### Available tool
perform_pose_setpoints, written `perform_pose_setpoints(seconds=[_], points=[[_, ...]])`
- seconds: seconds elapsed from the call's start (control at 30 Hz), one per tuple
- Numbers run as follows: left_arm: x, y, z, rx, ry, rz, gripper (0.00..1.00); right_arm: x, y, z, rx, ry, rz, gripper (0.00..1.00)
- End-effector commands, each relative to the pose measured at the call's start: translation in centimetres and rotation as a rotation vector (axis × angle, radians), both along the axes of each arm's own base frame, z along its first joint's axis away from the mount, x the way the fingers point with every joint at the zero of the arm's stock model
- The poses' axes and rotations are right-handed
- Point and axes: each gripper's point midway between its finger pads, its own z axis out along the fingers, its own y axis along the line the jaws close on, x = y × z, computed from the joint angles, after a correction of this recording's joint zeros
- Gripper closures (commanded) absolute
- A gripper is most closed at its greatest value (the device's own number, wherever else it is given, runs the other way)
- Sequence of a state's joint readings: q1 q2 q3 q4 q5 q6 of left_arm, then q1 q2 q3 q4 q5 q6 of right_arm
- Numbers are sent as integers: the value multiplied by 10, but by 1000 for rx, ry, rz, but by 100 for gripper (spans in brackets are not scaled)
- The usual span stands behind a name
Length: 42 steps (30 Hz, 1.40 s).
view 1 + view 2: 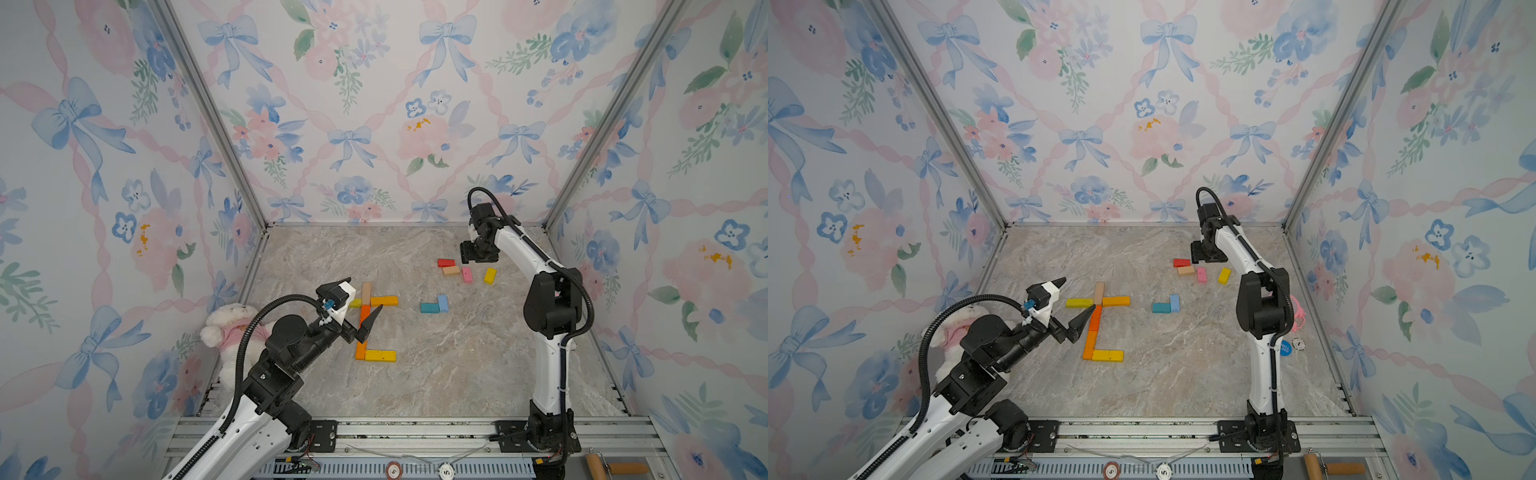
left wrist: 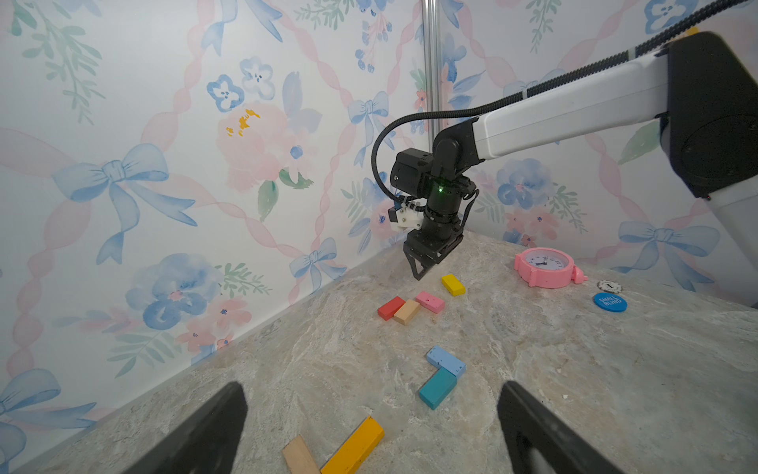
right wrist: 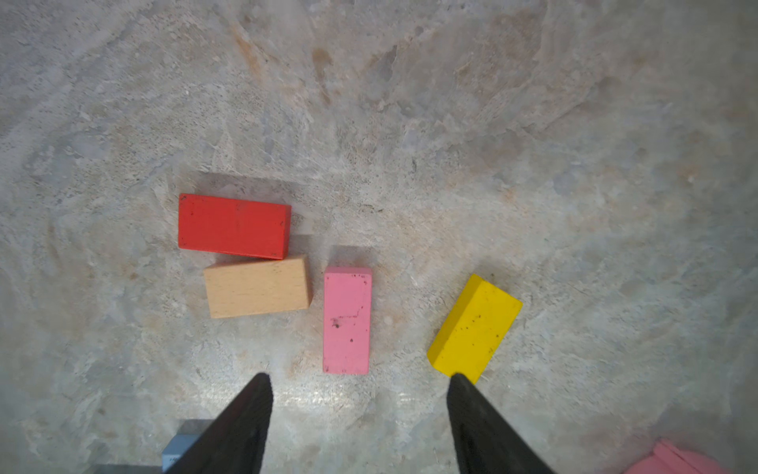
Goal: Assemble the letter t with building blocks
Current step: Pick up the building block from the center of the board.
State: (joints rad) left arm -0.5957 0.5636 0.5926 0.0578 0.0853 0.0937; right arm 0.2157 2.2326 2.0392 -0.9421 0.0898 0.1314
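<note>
Building blocks lie flat on the marble floor. A cross-shaped figure joins a yellow bar (image 1: 1079,303), a tan block (image 1: 1099,293), an amber bar (image 1: 1116,301), an orange stem (image 1: 1092,332) and a yellow foot (image 1: 1107,355). My left gripper (image 1: 1079,293) hovers open over the crossing, holding nothing, with the amber bar (image 2: 355,447) far below its fingers. Teal (image 1: 429,307) and blue (image 1: 443,303) blocks form an L. My right gripper (image 3: 359,375) is open above the red (image 3: 234,225), peach (image 3: 257,287), pink (image 3: 347,320) and yellow (image 3: 476,324) blocks, gripping none.
A pink alarm clock (image 2: 545,266), a blue chip (image 2: 610,302) and a white chip (image 2: 609,286) lie by the right wall. A white plush toy (image 1: 232,328) sits at the left wall behind my left arm. Floral walls close in three sides.
</note>
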Motion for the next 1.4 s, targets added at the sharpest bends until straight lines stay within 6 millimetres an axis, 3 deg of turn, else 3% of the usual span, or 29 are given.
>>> perform_pose_setpoints(seconds=[0.0,0.67,1.37], points=[[1,4,3,-21,-13,17,2,3,-4,-7,8,32,-21,30],[1,9,6,-25,-29,41,2,10,0,-60,-1,124,-17,39],[1,8,4,-20,-27,40,2,0,0,-76,-6,160,-8,48]])
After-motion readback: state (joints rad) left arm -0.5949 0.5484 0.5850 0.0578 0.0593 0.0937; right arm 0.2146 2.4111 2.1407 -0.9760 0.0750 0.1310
